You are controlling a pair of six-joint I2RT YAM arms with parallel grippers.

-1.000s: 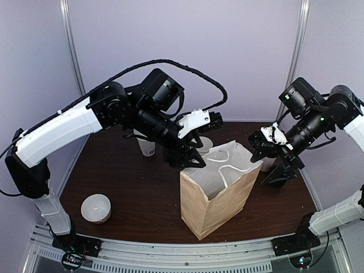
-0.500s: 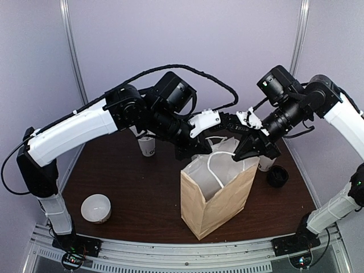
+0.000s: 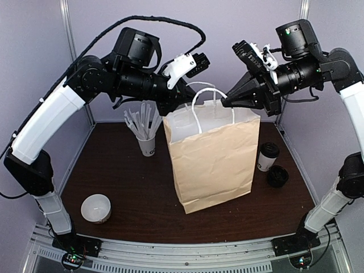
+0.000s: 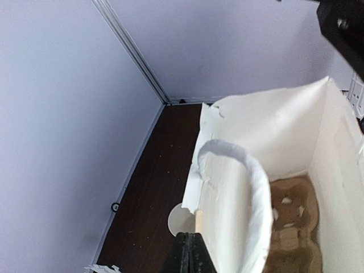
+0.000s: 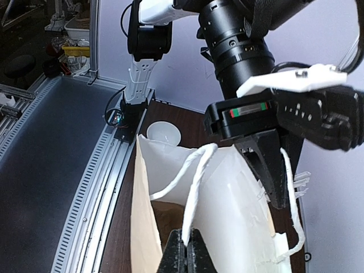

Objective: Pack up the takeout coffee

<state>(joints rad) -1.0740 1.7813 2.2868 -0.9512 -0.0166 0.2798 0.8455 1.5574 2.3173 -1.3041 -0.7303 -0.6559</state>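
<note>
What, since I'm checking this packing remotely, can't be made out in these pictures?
- Coffee: top view, lettering too small to read.
- Bag inside: top view, its own front wall hides it; left wrist view, brown shapes at the bottom are blurred and cut off by the lower edge.
- Left claw: left wrist view, cut off by the lower edge; which part of the bag it pinches is unclear.
- Lids: top view, too small to count.

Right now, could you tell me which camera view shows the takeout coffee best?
The top external view: the takeout coffee stands upright on the table, lid on, right of the paper bag, beside a stack of black lids. Neither wrist view shows it; both look at the bag's open top.
</note>
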